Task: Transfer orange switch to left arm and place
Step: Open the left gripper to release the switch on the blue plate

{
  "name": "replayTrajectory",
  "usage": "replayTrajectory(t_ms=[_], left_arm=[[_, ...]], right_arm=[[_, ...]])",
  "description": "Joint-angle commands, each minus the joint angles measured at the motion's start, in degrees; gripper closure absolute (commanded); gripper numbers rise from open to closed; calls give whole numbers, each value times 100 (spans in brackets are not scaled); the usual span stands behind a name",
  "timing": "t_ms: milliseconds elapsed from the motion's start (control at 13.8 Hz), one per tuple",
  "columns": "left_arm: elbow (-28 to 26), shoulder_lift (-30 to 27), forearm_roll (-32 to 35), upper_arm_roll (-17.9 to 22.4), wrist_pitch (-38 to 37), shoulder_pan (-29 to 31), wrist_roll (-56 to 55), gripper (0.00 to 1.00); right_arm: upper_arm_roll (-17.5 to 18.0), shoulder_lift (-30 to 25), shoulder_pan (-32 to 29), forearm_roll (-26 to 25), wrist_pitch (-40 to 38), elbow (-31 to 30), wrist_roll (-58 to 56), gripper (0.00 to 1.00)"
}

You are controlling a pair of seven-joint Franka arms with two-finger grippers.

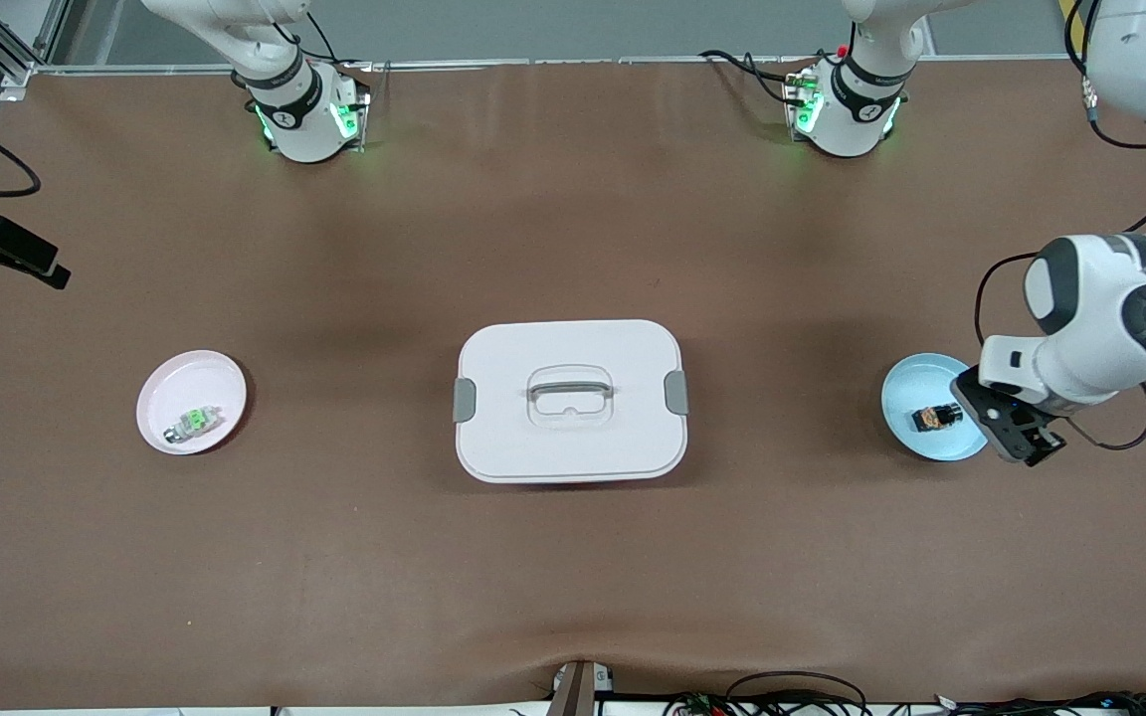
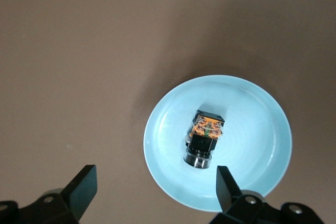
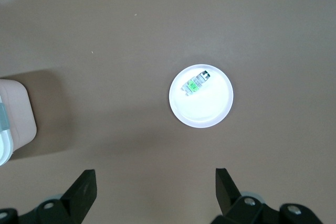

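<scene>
Sitting at the middle of the brown desk (image 1: 573, 597), the white box (image 1: 570, 400) with its grey latches lies between the two plates. A pink plate (image 1: 191, 402) toward the right arm's end holds a green-and-silver component (image 1: 195, 422). The blue plate (image 1: 931, 408) toward the left arm's end holds the orange switch (image 1: 937, 418), lying on its side near the plate's middle. In the front view the left arm's wrist covers part of that plate's rim, and the right pincer is at the left edge of that view. The left pincer (image 2: 155, 187) hangs released over the blue plate's edge, fingers wide apart, touching nothing. The right pincer (image 3: 155, 187) waits high over the desk near the pink plate, spread wide, empty.
</scene>
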Motion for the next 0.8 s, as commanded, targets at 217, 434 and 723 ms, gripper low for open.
replayTrajectory(t_ms=[217,434,723], left_arm=[[388,-376,-845,-88,-1101,42,-1706,0],[537,-587,-854,-106,-1296,16,-2348,0],[915,-833,-854,-308,-2059,-2,-4200,0]], right_arm=[[68,-726,-75,8,553,-862,16,0],[68,-726,-92,8,518,-854,33,0],[50,-639,-110,-1,474,-609,16,0]])
